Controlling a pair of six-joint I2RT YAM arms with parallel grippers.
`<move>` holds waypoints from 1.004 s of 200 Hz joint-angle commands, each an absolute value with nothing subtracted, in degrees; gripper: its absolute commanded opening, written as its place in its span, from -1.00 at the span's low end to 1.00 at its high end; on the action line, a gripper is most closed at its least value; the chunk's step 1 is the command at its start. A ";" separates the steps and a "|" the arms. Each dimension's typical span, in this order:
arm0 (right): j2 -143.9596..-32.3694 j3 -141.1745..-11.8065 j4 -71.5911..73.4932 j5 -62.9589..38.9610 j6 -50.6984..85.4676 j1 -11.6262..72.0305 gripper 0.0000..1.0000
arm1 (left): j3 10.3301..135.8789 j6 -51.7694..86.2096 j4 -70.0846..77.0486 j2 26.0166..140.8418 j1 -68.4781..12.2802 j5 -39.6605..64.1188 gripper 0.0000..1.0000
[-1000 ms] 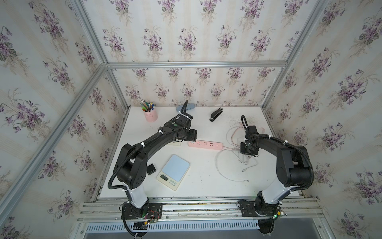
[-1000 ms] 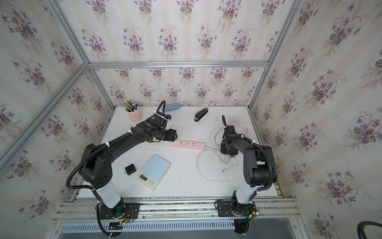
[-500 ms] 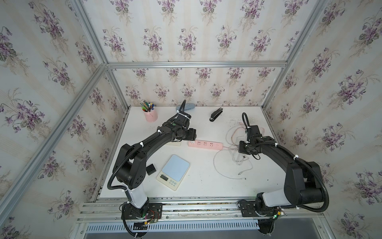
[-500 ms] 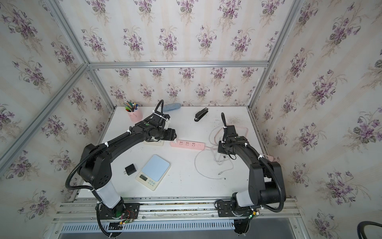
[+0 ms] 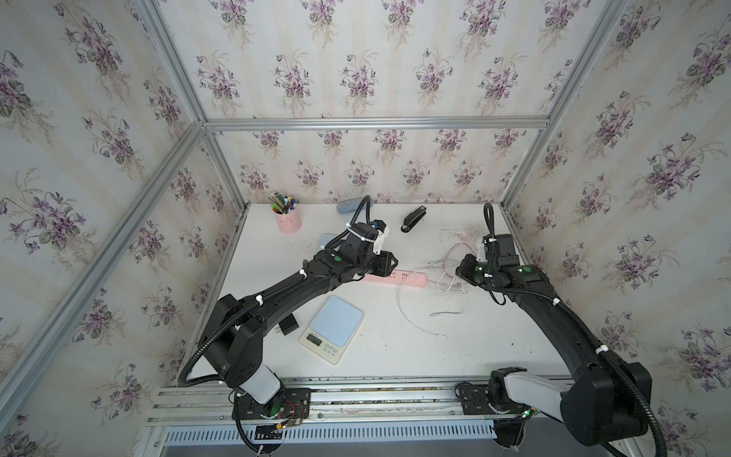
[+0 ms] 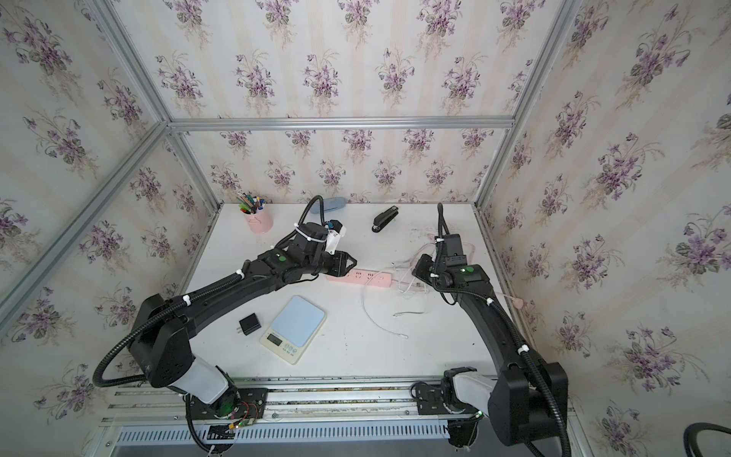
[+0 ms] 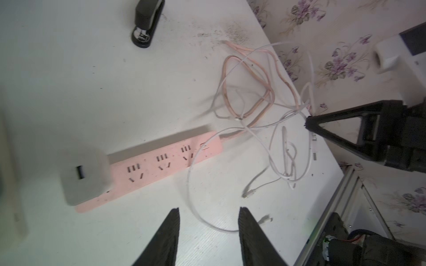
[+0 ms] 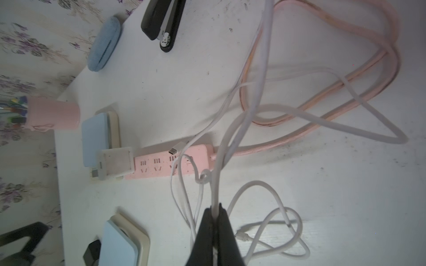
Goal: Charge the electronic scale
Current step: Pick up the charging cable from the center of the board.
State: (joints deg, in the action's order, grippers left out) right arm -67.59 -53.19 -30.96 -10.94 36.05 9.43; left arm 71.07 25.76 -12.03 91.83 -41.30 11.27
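Here, the right end effector [image 8: 214,206] pinches a thin white cable [image 8: 214,191] while the left end effector [image 7: 208,208] hangs half-open and empty.
The flat, blue-topped electronic scale [image 5: 332,328] lies near the front edge of the counter [image 5: 395,356], a black adapter [image 5: 288,326] just beside it. Between both outstretched arms, mid-counter, a pink power strip [image 5: 395,277] carries a blocky white charger [image 7: 84,175]; looped cords [image 7: 249,92] tangle beside it. A black stapler [image 5: 414,217] sits near the far edge.

Left pincer [image 7: 208,230] stood parted above the tabletop [image 7: 69,80], pink power strip [image 7: 166,159] ahead, grey charger block [image 7: 84,175] plugged into its end, white cable [image 7: 189,184] tangled beside it, right pincer [image 7: 307,121] closed on that cable, black stapler [image 7: 147,20] beyond
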 commanded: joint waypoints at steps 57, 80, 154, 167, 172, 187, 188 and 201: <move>-67.74 -52.49 -23.48 -16.42 54.56 11.40 -1.00 | 73.39 46.52 12.99 101.83 -55.33 10.45 -0.54; -67.98 -52.59 -22.84 -16.59 55.11 11.35 -1.00 | 74.48 47.25 12.90 103.71 -56.64 7.85 -0.58; -67.35 -51.96 -22.57 -19.37 55.37 11.32 -1.00 | 74.91 48.06 10.68 106.67 -56.71 1.62 -0.06; -67.21 -51.61 -22.25 -20.11 55.59 11.37 -1.00 | 75.85 47.21 11.02 107.26 -56.71 1.82 -0.05; -67.15 -51.51 -22.02 -20.37 55.63 11.40 -1.00 | 76.21 47.04 10.91 107.52 -56.60 1.85 -0.05; -67.07 -51.44 -21.97 -20.83 55.55 11.35 -1.00 | 77.20 46.85 11.06 108.32 -56.14 2.78 -0.19; -67.06 -51.47 -21.97 -20.83 55.55 11.34 -1.00 | 77.23 46.85 11.07 108.34 -56.15 2.84 -0.21; -66.76 -51.35 -22.09 -20.77 55.55 11.29 -1.00 | 77.34 46.30 11.16 108.13 -55.82 2.90 -0.46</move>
